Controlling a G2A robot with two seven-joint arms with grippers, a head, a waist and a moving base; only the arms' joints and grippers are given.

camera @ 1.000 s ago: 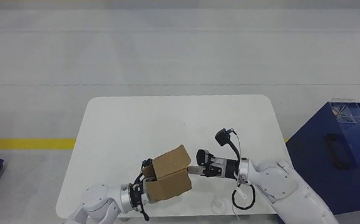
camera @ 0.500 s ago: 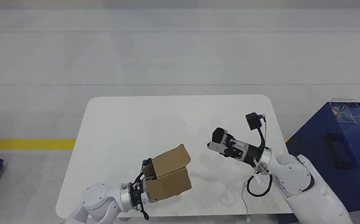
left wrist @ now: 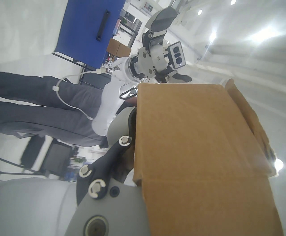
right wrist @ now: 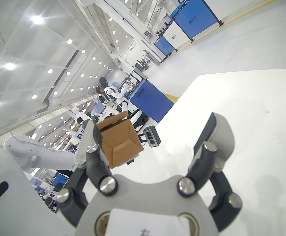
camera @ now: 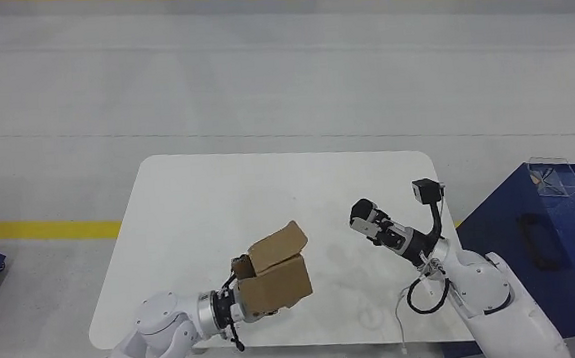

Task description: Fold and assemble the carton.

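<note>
Carton (camera: 272,273): clamped in left pincer (camera: 237,283), open mouth facing right pincer (camera: 360,214), which gapes wide, empty, well apart. Advice: steady the hold; approach raised flap (camera: 280,243) squarely, press inward

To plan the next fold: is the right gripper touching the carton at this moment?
Apart. The top view shows a strip of bare table between the right gripper and the carton. In the right wrist view the carton also sits well beyond that gripper.

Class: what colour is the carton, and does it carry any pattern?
Plain brown with no pattern; the carton shows best in the left wrist view.
</note>
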